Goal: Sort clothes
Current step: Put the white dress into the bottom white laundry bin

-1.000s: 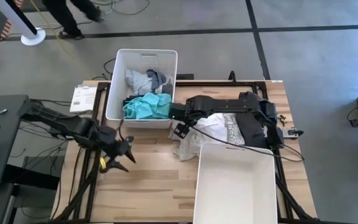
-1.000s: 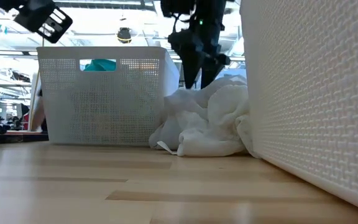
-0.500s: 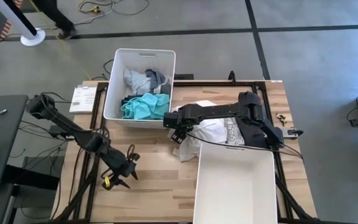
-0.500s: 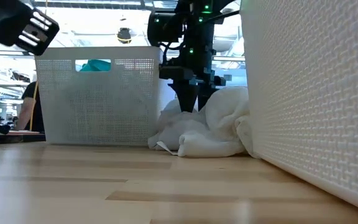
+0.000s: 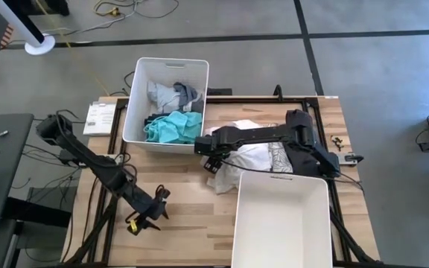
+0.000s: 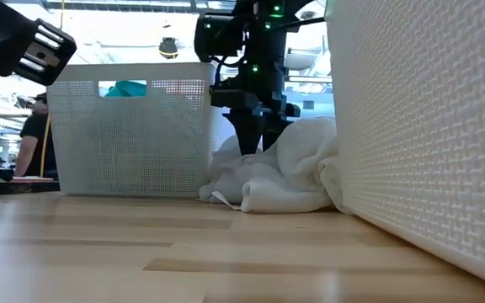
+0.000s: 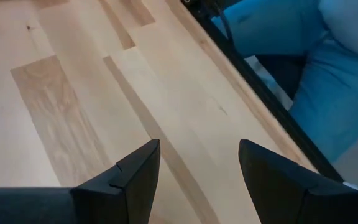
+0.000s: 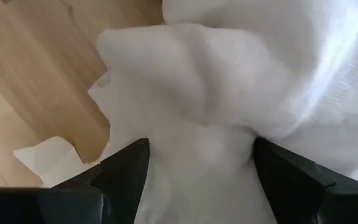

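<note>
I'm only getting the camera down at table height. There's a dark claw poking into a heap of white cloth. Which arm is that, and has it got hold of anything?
Observer: That is the right claw. Its wrist camera shows the fingers open on either side of the white garment, not closed on it.
Operator: And what's inside that white bin behind it?
Observer: From above, the far bin holds a teal garment and grey-white ones.
Operator: Where's the other arm?
Observer: The left claw is open over bare table, near the front left, holding nothing.
</note>
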Available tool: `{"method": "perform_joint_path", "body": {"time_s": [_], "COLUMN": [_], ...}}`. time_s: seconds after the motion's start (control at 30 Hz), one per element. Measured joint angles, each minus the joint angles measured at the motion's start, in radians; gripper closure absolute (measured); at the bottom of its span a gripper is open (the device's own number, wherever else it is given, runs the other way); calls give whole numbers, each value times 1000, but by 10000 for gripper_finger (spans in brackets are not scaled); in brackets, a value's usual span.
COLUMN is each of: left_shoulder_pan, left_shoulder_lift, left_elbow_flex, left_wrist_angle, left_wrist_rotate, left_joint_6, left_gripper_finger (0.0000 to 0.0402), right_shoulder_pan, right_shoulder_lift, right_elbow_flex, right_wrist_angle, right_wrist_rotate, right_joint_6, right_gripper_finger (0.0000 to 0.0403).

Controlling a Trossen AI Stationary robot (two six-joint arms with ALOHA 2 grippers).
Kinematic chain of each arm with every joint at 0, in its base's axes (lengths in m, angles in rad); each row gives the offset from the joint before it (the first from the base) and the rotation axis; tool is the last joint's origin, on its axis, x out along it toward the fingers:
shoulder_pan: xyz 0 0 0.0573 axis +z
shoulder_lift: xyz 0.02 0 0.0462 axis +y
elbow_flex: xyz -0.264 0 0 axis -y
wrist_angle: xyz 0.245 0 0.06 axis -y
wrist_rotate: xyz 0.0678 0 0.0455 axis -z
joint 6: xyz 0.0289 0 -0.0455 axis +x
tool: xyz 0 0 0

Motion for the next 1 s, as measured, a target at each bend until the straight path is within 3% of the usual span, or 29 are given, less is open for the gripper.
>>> {"method": "perform_joint_path", "body": {"time_s": [0.27,0.6,0.8,1.0], "left_shoulder_pan": [-20,-20,-20,-20], "left_shoulder_lift": [51,83,83,83], "left_elbow_flex": [0,0,1,1], "left_wrist_angle": [5,68,67,67], "left_wrist_rotate": [-56,-67,-73,-109], "left_joint_6": [-24,-1,-2,-4], "left_gripper_finger": [189,189,189,189], "right_shoulder_pan": [76,150,146,100], "right_shoulder_lift": [4,5,-75,-111], "right_elbow_flex": [159,429,433,397], "right_wrist_angle": [-182,-421,-408,-400], "right_wrist_rotate": [13,177,271,250], "right_joint_6": [-10,-8,-15,2], "right_gripper_finger": [97,97,97,97]}}
